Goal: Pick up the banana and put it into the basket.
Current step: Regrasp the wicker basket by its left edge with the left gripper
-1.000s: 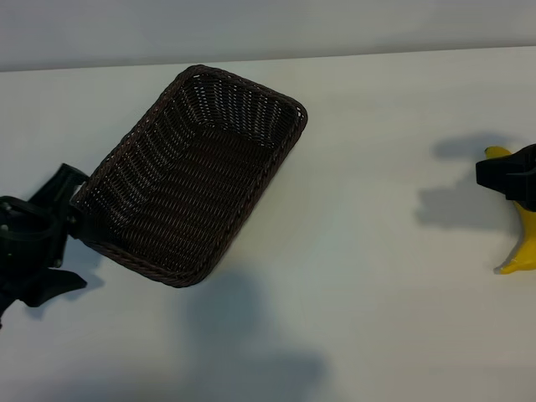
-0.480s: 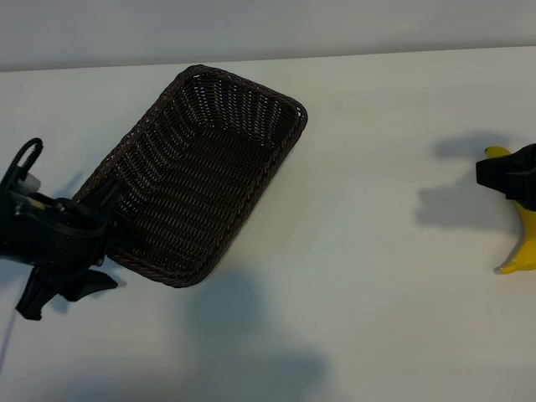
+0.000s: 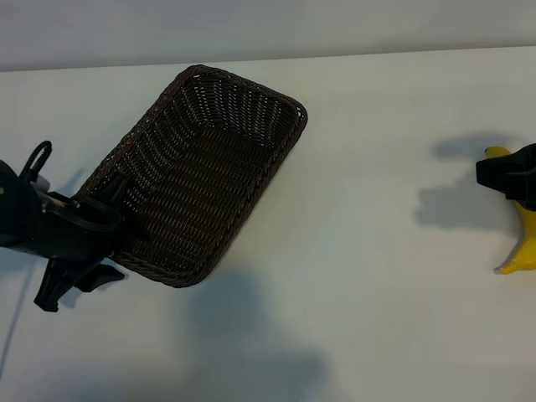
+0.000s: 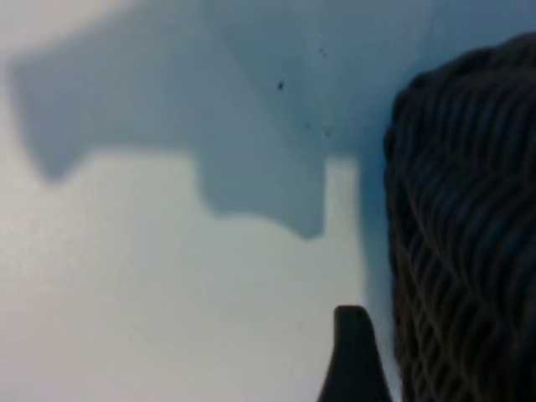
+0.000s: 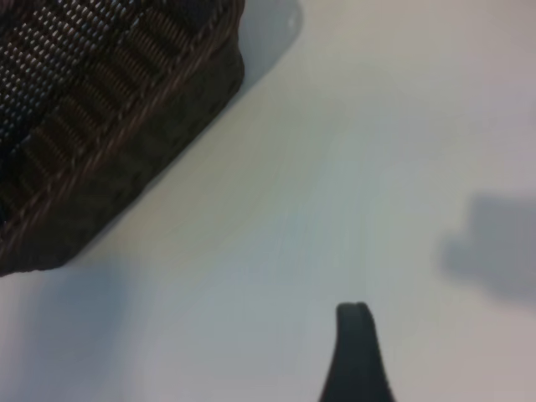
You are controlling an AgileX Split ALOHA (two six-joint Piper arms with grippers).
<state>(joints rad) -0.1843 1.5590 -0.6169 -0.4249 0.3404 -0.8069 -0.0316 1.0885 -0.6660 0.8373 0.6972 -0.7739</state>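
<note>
The dark-brown wicker basket point(image 3: 276, 159) lies at an angle left of the table's middle and holds nothing. My left gripper point(image 3: 107, 239) is open at its near-left corner, with one finger over the rim and the other outside the wall. In the left wrist view a single black finger point(image 4: 353, 360) stands just beside the woven wall of the basket point(image 4: 469, 251). The yellow banana point(image 3: 526, 239) lies at the far right edge. My right gripper point(image 3: 509, 176) hovers open over its middle and hides that part. The right wrist view shows one finger point(image 5: 356, 356) above bare table, the basket point(image 5: 100, 142) farther off, and no banana.
The white table point(image 3: 368, 276) stretches between basket and banana with only shadows on it. Its far edge meets a pale wall point(image 3: 268, 25) just behind the basket.
My left gripper has swung in from the left against the basket's near-left corner, one finger now over the rim. The basket, the banana and the right arm have not moved.
</note>
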